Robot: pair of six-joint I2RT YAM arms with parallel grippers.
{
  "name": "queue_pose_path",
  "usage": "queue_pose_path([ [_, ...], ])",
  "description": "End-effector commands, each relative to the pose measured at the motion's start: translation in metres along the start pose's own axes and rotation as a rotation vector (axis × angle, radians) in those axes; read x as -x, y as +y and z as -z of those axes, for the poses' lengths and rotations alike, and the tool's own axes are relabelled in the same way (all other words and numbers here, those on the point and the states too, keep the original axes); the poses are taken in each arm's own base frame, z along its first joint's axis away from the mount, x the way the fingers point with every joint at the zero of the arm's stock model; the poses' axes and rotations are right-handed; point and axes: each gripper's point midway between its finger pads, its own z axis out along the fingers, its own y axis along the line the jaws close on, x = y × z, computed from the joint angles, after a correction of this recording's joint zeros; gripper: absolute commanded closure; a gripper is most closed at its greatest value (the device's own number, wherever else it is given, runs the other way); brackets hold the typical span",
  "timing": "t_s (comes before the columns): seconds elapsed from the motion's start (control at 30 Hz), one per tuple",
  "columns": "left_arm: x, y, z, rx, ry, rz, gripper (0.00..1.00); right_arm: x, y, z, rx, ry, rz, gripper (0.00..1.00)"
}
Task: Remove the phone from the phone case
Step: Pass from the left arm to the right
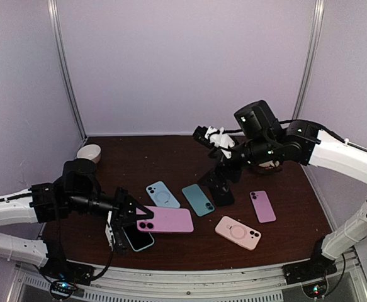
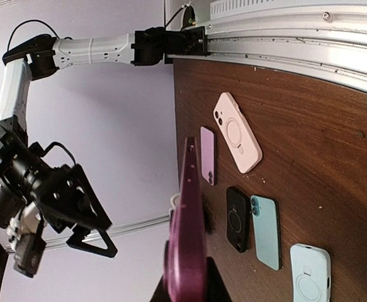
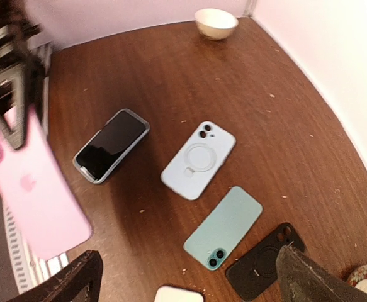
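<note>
Pink phone, two rear lenses | left jaws clamped on it | right jaws apart

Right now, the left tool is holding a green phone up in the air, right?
No. The left tool is holding a pink phone up in the air, not a green one. The top external view shows it; the teal phone lies flat on the table.

the table is dark wood. the pink phone has a smooth back. the bowl is shiny.
</note>
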Motion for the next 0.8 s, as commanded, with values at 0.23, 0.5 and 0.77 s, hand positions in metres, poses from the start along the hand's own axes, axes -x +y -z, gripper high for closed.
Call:
queue_pose_path([
  [0.23, 0.004, 0.034, 0.000, 0.095, -0.037, -0.047, 1.00, -0.021, 0.135, 0.029, 0.433, -0.047, 0.331, 0.00],
  [0.5, 0.006, 0.036, 0.000, 0.111, -0.043, -0.055, 1.00, -0.009, 0.141, -0.017, 0.344, -0.037, 0.310, 0.00],
  [0.77, 0.005, 0.036, 0.001, 0.112, -0.036, -0.059, 1.00, -0.015, 0.143, -0.060, 0.344, 0.055, 0.253, 0.06],
])
